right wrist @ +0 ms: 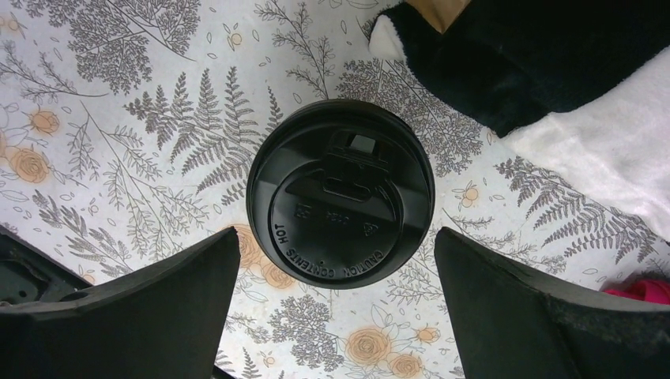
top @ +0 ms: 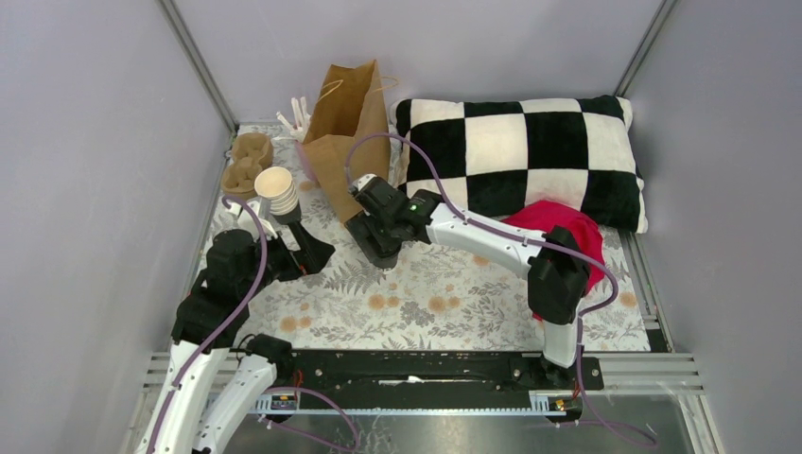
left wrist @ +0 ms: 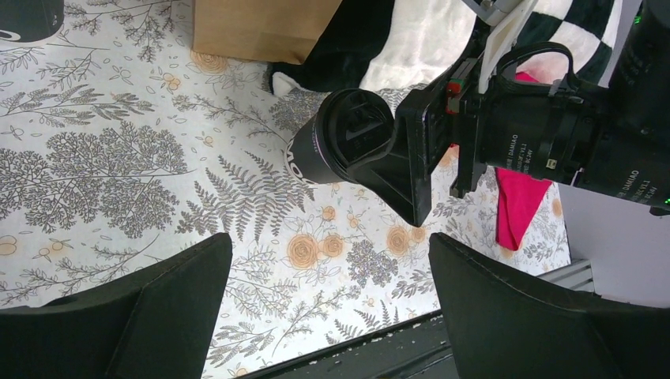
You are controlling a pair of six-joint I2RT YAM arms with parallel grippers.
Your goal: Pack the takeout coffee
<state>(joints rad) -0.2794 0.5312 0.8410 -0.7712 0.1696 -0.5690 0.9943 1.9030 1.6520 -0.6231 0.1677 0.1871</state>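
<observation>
The takeout coffee [right wrist: 340, 193], a small black cup with a black sip lid, stands upright on the floral cloth. In the right wrist view its lid sits just ahead of and between the fingertips of my right gripper [right wrist: 336, 237], which is open and not touching it. The left wrist view shows the cup [left wrist: 336, 146] from the side, with a right finger [left wrist: 399, 170] close beside it. From the top view the right gripper [top: 383, 251] covers the cup. My left gripper [top: 317, 253] hovers open and holds nothing, a short way left of the cup.
A brown paper bag [top: 345, 132] stands at the back. A stack of lidless cups [top: 276, 189] and a pulp cup carrier [top: 248, 161] are at back left. A checkered pillow [top: 520, 151] and red cloth [top: 558, 227] lie to the right.
</observation>
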